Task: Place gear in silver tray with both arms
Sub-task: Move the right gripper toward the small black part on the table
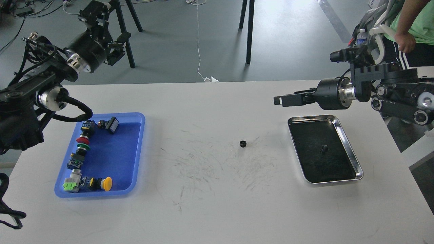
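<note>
A small black gear (242, 143) lies on the white table (210, 203) near its middle, apart from both grippers. The silver tray (312, 117) sits at the right, with a second small black gear (324, 148) on its dark bottom. My left gripper (106, 28) is raised high at the far left, beyond the table's back edge, with its fingers spread and empty. My right gripper (281, 100) points left, slanting down, above the table just past the silver tray's back left corner. I see it edge-on, so its fingers overlap.
A blue plastic tray (138, 152) at the left holds several push buttons and switches. Black tripod legs (249, 30) stand on the floor behind the table. A person in a green shirt (415, 23) stands at the back right.
</note>
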You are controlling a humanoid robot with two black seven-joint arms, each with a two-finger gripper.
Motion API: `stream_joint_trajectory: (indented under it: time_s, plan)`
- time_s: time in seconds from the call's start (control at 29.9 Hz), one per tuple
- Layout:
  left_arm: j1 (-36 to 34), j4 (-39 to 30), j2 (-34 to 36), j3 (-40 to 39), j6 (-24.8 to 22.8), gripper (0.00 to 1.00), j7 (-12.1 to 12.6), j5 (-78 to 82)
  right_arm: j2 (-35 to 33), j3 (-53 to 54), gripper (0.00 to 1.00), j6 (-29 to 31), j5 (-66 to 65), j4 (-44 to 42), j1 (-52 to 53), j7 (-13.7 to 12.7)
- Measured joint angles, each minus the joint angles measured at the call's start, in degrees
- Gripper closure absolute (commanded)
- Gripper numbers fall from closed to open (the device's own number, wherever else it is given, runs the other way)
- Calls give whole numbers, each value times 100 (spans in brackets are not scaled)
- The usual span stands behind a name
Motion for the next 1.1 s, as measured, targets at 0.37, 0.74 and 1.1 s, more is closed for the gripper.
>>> stream_joint_trajectory:
  time_s: [0.37,0.74,1.1]
  plan:
    - [165,-181,130,-4,-73,1,0,-3,962,-442,6,6,-1221,-216,252,0]
    - [179,-157,19,-25,-72,1,0,-20,2067,-1139,7,-8,-1238,-938,204,0]
    - [196,-154,16,-23,-71,1,0,-21,2796,-1493,14,-47,-1240,-1335,-77,0]
